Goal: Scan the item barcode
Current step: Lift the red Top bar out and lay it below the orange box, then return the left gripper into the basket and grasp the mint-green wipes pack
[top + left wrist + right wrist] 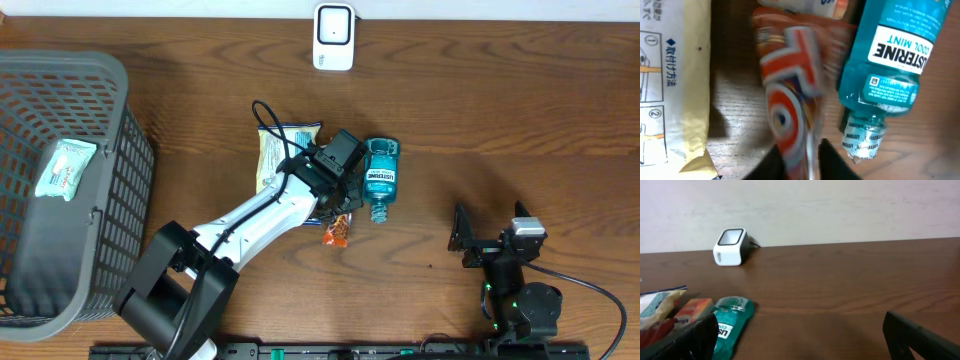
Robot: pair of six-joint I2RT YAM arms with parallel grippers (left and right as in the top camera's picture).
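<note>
nearest the robot's edge of the tabletop [520, 120], the right arm sits folded low over its base on the right side, with its right gripper [460, 238] aimed across the wood toward the far wall. its fingers [920, 340] stand wide apart with nothing between them.

the left arm rises from its base at the near left and stretches diagonally out to the middle of the tabletop, wrist bent down over a small pile of goods. the left gripper [336, 208] hangs low above the pile, its fingers [840, 165] set narrow, with one end of the orange snack packet [338, 234] between them (that packet is blurred in the wrist view, so i cannot tell whether they pinch it or only flank it).

just right of the packet lies a blue mouthwash bottle [381, 175] on its side, cap toward the robot. left of it, partly under the arm, lies a pale yellow printed pouch [275, 150].

at the left edge stands a grey mesh basket [130, 190] holding a pale green packet [65, 168].

farthest off, by the wall, stands the white barcode scanner [333, 36], well apart from the pile.
</note>
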